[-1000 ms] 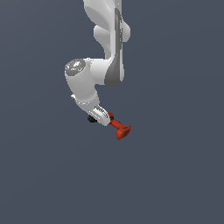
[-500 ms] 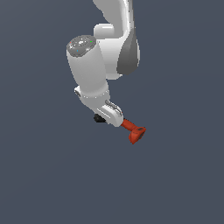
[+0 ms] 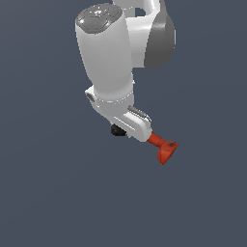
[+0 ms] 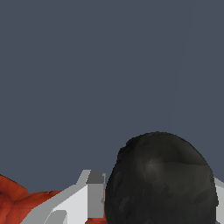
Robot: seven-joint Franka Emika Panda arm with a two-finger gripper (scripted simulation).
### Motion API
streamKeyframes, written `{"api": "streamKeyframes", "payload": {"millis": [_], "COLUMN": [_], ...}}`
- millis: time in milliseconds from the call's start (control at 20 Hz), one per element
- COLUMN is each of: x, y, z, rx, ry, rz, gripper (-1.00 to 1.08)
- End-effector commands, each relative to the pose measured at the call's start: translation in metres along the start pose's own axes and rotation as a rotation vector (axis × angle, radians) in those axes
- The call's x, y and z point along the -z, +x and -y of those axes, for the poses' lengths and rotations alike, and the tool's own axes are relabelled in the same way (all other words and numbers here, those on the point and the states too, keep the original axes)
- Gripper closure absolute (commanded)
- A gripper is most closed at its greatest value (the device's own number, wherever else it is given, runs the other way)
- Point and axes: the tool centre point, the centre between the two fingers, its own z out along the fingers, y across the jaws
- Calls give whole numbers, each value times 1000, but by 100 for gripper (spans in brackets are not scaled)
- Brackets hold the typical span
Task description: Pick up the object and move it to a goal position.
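Over the last second the arm swung closer to the exterior camera, so that it loomed much larger in that view, and the drill (image 3: 164,148) rode along with it, keeping its place in the claw (image 3: 136,126) from one picture to the next. Its red handle pointed out toward four o'clock throughout, and only its position against the plain grey background shifted, sliding lower and toward the exterior view's right. I took that to mean the pick was already done and the carry toward the goal was under way. No goal marker showed in either view, so how much of the carry remained could not be judged.

At this moment the claw was clamped on the drill's body. In the exterior view the flared handle base stuck out past the white fingers at about four o'clock, and the black chuck end poked out on the other side at about ten o'clock, just under the wrist. In the wrist view the black chuck (image 4: 159,179) filled the foreground close to the lens, one white finger (image 4: 85,194) lay against the red body (image 4: 19,203), and the rest was hidden. No desk surface could be told apart from the background, so the drill appeared to hang clear, held only by the claw.
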Motion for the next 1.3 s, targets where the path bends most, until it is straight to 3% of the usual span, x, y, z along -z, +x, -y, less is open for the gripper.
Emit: {"api": "streamKeyframes", "payload": {"millis": [0, 500, 900, 1250], "x": [14, 34, 32, 58], "y": [2, 4, 4, -5], "z": [11, 32, 33, 34], "rx": [0, 1, 0, 0], "ry": [6, 7, 1, 1], "rz": [-5, -4, 2, 2], "gripper": [108, 108, 108, 108]}}
